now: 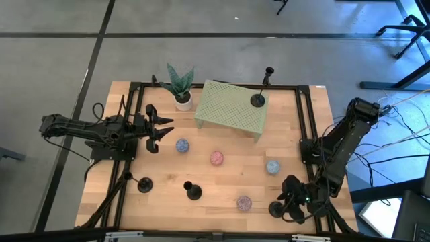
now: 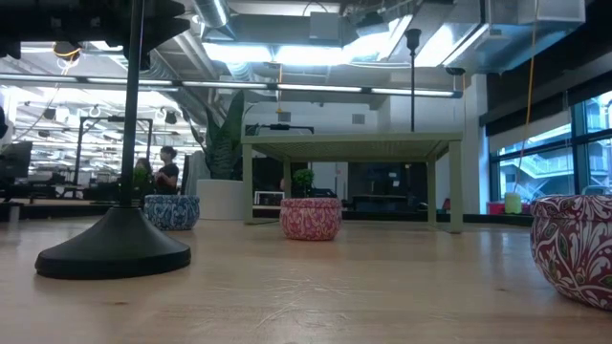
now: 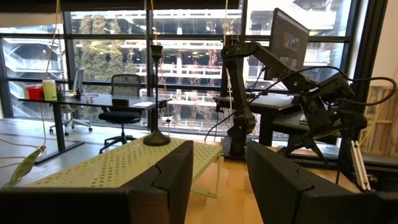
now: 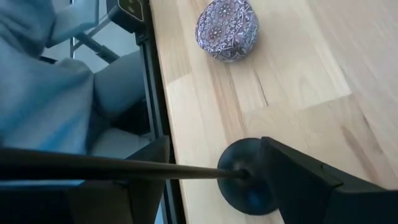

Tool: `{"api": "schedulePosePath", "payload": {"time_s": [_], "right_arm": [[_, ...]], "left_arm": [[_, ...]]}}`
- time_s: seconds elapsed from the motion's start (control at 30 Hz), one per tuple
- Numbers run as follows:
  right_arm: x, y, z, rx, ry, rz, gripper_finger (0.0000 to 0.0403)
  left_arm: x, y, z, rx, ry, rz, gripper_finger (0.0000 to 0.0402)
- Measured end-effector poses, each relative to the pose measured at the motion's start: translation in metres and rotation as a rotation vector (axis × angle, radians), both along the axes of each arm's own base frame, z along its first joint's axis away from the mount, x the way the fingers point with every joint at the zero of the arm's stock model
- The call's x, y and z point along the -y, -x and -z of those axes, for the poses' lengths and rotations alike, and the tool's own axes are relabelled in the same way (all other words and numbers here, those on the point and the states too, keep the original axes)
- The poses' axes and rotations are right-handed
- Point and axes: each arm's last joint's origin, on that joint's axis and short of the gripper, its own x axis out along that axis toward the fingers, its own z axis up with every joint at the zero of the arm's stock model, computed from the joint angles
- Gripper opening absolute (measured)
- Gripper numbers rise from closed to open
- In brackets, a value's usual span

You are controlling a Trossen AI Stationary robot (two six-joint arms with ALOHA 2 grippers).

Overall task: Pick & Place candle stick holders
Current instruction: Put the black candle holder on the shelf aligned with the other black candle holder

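Four black candle stick holders show in the high view. One [image 1: 258,99] stands on the green perforated stand [image 1: 232,106]. Two stand on their disc bases at the near left [image 1: 144,184] and near middle [image 1: 193,191]. The fourth [image 1: 275,210] stands at the near right. My right gripper [image 1: 287,202] is open and low over it. My left gripper [image 1: 160,128] is open and empty at the table's left, pointing toward the stand [image 3: 124,165]. My right gripper comes at the near-right holder slanting down from above. One finger [image 4: 298,180] overlaps the edge of the disc base [image 4: 242,193]. I cannot tell whether it touches. The holder stands upright on the table.
Patterned round tins stand on the table: blue [image 1: 182,145], pink [image 1: 216,158], blue [image 1: 272,167] and purple [image 1: 243,202]. A potted plant [image 1: 181,87] stands at the far left of the stand. The table's near edge [image 4: 158,93] runs close to the right gripper.
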Motion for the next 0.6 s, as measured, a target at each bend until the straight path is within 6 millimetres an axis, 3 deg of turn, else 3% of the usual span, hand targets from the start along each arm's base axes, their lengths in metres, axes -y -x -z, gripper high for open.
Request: {"api": "schedulePosePath", "payload": {"time_s": [0.2,0.53,0.6], "right_arm": [[-0.001,-0.001,0.007,0.011,0.085,-0.033,0.0225],[-0.008,-0.006,0.024,0.029,0.172,-0.019,0.0034],[-0.007,-0.007,0.024,0.046,0.183,-0.002,0.0015]], "left_arm": [[0.000,0.000,0.000,0.000,0.000,0.000,0.0145],[0.000,0.000,0.000,0.000,0.000,0.000,0.0145],[0.000,0.000,0.000,-0.001,-0.001,0.000,0.0145]]}}
